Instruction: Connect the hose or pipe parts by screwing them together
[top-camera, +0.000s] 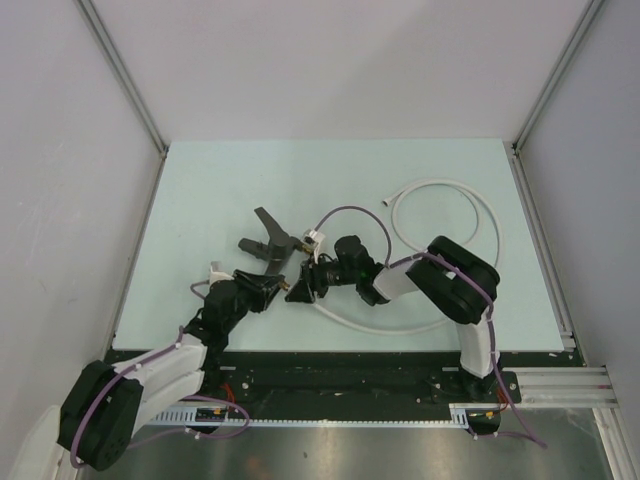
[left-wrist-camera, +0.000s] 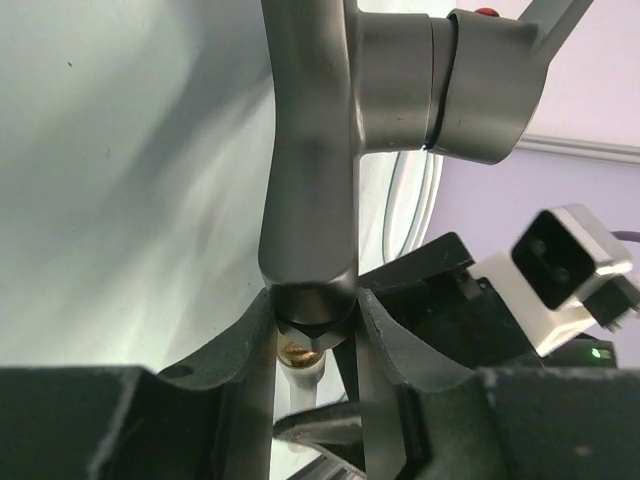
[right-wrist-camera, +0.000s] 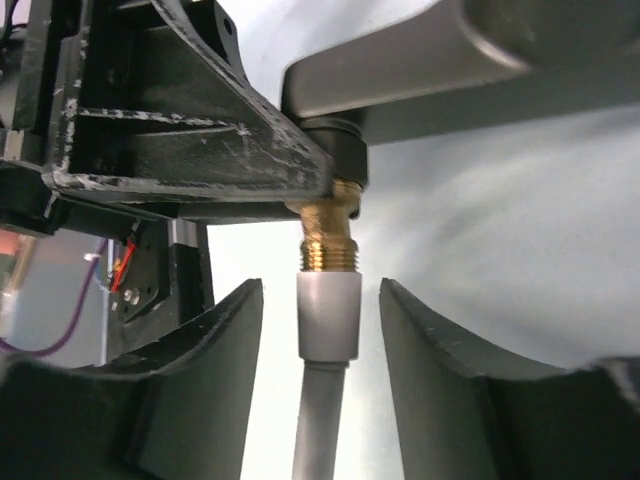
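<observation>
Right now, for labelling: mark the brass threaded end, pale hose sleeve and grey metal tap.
brass threaded end (right-wrist-camera: 330, 238): right wrist, ridged middle.
pale hose sleeve (right-wrist-camera: 328, 315): right wrist, sleeve middle.
grey metal tap (left-wrist-camera: 305, 150): left wrist, upright stem.

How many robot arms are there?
2. The left arm reaches up from the bottom left corner. The right arm rises at the bottom right and bends toward the middle of the table. None seem hidden.
</observation>
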